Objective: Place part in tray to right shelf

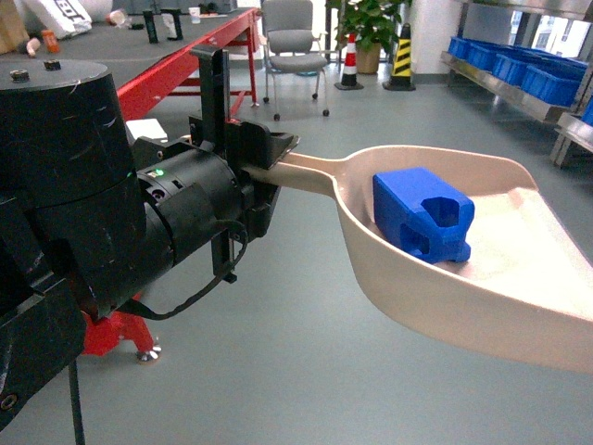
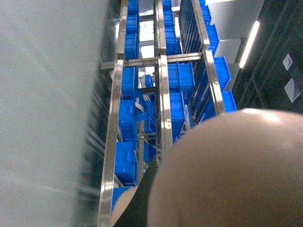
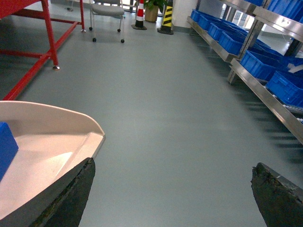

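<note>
Nearest the head camera, at 9 o'clock, the left arm's black wrist fills the frame, and its claw (image 1: pixel 264 167) is clamped on the flat handle of the tray (image 1: pixel 519 278). From there the tray's long axis runs out toward 3 o'clock, handle at the claw, wide mouth pointing right and held level above the grey floor (image 1: pixel 306 371). Sitting inside the tray, against its back wall near the handle end, is the part (image 1: pixel 422 215), tipped slightly, its recessed face turned up and toward the mouth.

The right claw (image 3: pixel 173 189) is empty and spread wide; its two dark fingers (image 3: pixel 71 198) frame bare floor, with the tray's mouth just beside the left one at 9 o'clock.

Farther off, at 2 o'clock, the right shelf (image 1: pixel 519 88) runs along the wall with blue crates (image 1: pixel 547 79) on it, well apart from the tray. Judging from this, the carrying arm must bring the tray's mouth toward that shelf. Beyond, at 12 o'clock, stand a chair (image 1: pixel 295 46) and a red-framed counter (image 1: pixel 190 60).
</note>
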You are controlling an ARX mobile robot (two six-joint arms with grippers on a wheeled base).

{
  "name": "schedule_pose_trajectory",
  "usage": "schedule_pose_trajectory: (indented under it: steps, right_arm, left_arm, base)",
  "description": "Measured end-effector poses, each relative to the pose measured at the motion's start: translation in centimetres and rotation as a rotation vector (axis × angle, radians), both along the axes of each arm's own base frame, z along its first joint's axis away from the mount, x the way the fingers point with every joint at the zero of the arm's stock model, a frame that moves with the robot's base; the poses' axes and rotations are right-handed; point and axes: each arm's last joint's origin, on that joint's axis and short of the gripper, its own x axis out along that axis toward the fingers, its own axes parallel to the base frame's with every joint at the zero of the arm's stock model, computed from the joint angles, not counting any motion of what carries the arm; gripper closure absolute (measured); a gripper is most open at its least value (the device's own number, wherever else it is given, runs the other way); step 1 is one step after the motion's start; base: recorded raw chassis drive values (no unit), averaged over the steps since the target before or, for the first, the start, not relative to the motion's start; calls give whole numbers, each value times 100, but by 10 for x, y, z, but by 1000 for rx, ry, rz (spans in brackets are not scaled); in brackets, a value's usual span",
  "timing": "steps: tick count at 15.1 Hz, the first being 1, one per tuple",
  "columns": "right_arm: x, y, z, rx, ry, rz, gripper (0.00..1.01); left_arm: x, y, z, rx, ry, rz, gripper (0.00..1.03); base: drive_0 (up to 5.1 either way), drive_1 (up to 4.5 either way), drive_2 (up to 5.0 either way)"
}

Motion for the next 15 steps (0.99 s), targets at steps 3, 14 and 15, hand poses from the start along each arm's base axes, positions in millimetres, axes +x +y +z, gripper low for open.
schedule_pose_trajectory:
  steps: [3,14,15]
  right_arm:
    - [0,0,0,0,-1,-3,3]
    - [0,0,0,0,-3,-1,3]
    - [0,0,0,-1,3,-1,3]
  left_arm:
    - [-2,-3,1,-3,-4,-19,90]
    - [0,-1,1,-1,-3,-8,90]
    - [0,0,1,-3,-5,-2,90]
  base:
    - [175,233,-370]
    - [-1,424,-427]
    - [-7,418,-433]
